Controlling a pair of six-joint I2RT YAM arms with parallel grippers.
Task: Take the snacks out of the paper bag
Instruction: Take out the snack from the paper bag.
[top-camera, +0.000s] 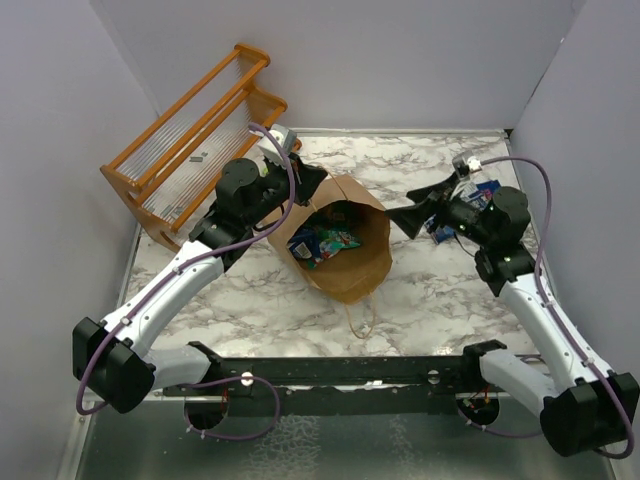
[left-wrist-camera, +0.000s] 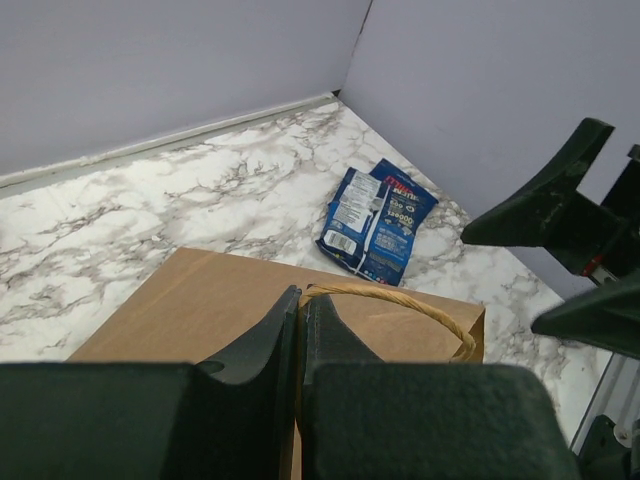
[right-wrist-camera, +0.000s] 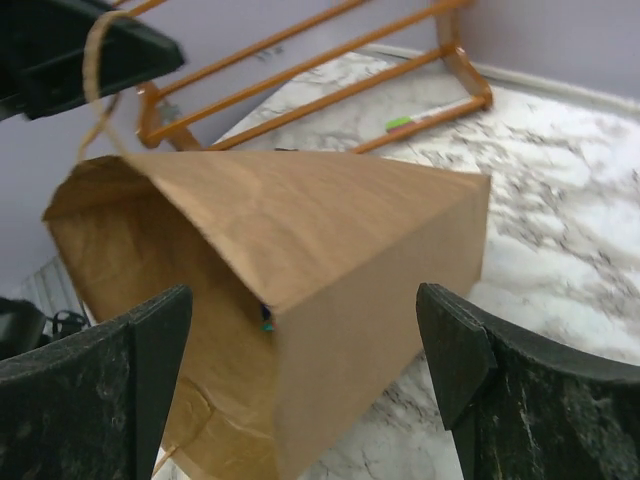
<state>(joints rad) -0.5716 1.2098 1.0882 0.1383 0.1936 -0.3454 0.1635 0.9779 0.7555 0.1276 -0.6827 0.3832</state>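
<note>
— Left gripper (left-wrist-camera: 300, 298): what has it got?
— Its fingers are pinched shut on the paper bag's twisted handle (left-wrist-camera: 400, 297), which loops out to its right. The bag sits tilted beneath it, mouth open toward the top camera.
— And the snacks (top-camera: 322, 242)?
— Teal-green and blue ones lie inside the bag, below that gripper. Two dark blue packets lie flat on the marble table (left-wrist-camera: 150, 200), beyond the bag and farther right.
— The right gripper (top-camera: 400, 203)?
— Spread wide, holding nothing. The bag's brown side is just ahead of its fingers, not touching. The dark blue packets lie beside its wrist, and an orange rack (top-camera: 190, 145) stands past the bag.
</note>
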